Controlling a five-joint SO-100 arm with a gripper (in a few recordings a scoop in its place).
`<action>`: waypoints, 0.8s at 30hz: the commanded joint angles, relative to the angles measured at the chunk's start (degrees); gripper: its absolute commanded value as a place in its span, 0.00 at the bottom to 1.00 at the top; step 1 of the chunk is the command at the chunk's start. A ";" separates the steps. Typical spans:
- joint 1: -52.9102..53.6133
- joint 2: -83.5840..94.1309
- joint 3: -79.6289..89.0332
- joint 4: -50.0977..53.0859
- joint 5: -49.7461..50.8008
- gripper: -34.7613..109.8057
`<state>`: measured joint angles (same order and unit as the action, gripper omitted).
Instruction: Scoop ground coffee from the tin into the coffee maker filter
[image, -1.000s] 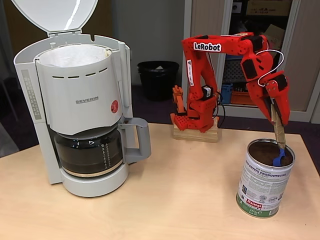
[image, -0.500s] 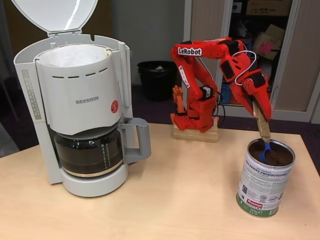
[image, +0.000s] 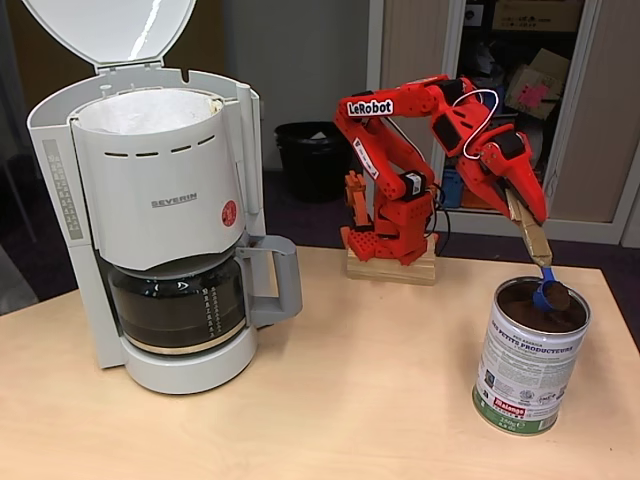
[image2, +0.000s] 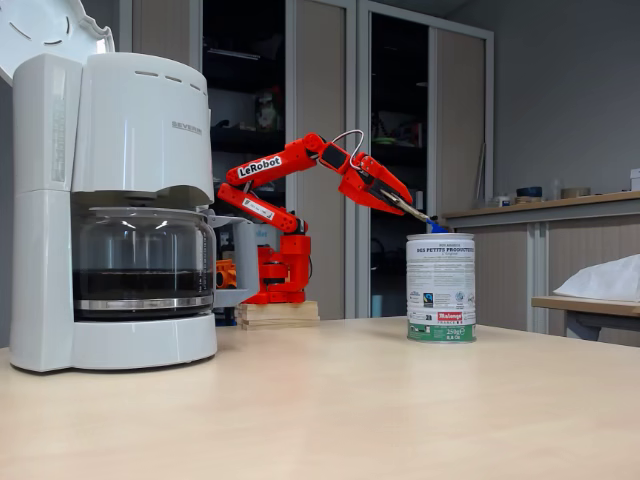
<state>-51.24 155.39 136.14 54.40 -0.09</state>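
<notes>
Fixed view, front of desk: I log the tin at the right, open, ground coffee filling it near the rim. The gripper is clamped on a tan handle that ends in a blue scoop; the scoop sits in the tin's mouth, inside the rim, its bowl showing a dark load, which I take to be grounds. The coffee maker stands well apart at the left, lid up, the white filter open in its basket, the carafe beneath it holding dark liquid. Step in hand, as I judge it: the lift out of the tin with a filled scoop; nothing yet carried across. Fixed view, low from the side: the arm reaches from its wooden base toward the tin, the scoop in the tin's mouth, the gripper closed on the handle; the coffee maker is nearest the camera at the left, its basket higher than the tin's rim. Next move, by my reckoning: raise the scoop clear, keep it level so the grounds stay in, swing across to the basket, come in above the filter, then tip.
</notes>
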 joint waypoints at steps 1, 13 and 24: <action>0.35 2.20 0.00 -2.55 -0.26 0.24; 2.11 5.54 -0.88 -8.96 1.67 0.24; 12.57 0.18 -13.97 -12.30 -1.67 0.24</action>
<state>-40.25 156.71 127.88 43.07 -0.18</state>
